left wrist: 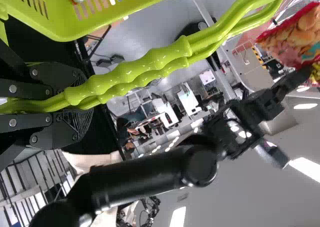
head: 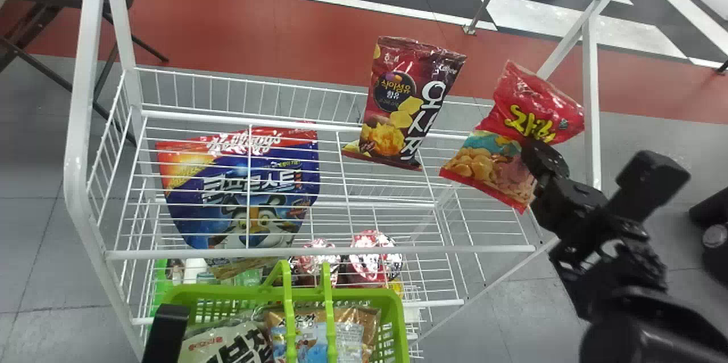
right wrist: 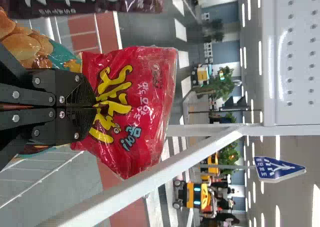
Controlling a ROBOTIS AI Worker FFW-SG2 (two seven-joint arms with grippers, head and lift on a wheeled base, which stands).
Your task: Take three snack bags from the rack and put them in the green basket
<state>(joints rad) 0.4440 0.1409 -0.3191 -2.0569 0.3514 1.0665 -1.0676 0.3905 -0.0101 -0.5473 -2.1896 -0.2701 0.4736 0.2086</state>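
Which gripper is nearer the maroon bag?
Right. The right gripper holds the red bag, just right of the maroon bag in the head view; the left gripper grips the basket handles, farther off, toward the lower left.

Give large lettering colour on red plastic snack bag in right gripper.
Yellow lettering; best seen in the right wrist view.

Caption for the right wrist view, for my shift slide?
Right gripper pinching a red snack bag beside the rack's white post.
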